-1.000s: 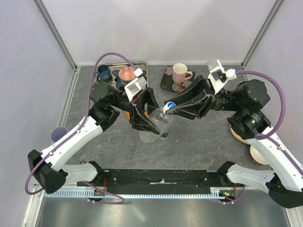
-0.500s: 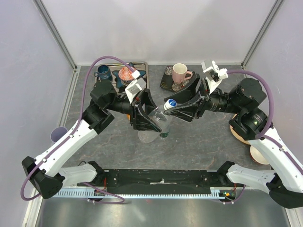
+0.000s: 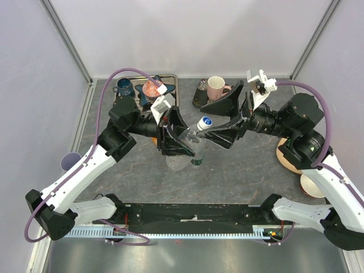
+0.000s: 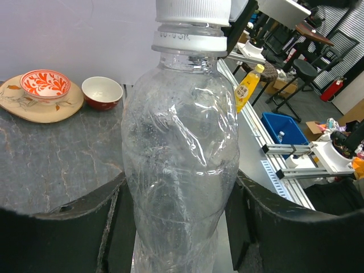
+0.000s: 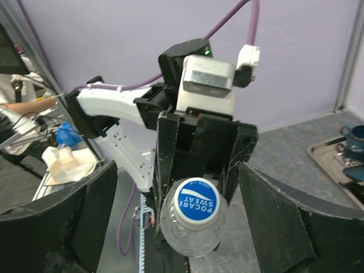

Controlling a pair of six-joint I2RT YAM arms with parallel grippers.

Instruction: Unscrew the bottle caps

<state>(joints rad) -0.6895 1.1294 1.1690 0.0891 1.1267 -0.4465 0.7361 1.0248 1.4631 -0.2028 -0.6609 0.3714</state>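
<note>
My left gripper (image 3: 183,145) is shut on the body of a colourless clear bottle (image 3: 192,143), which it holds tilted over the middle of the table. The bottle fills the left wrist view (image 4: 179,153), with the black fingers (image 4: 62,227) pressed on both its sides. Its blue and white cap (image 3: 204,123) sits on the neck. My right gripper (image 3: 208,117) stands open around the cap, touching nothing. In the right wrist view the cap (image 5: 196,203) faces the camera between the wide-apart fingers (image 5: 284,222).
A tray at the back left holds a blue mug (image 3: 124,87) and a patterned bowl (image 3: 152,88). A pink mug (image 3: 216,87) stands on a dark plate behind the bottle. A purple cup (image 3: 70,161) sits at the left edge. Bowls (image 3: 310,185) lie by the right arm.
My right gripper has let go of the cap and spread wide, its wrist turning. The left gripper keeps its hold on the bottle, slightly shifted.
</note>
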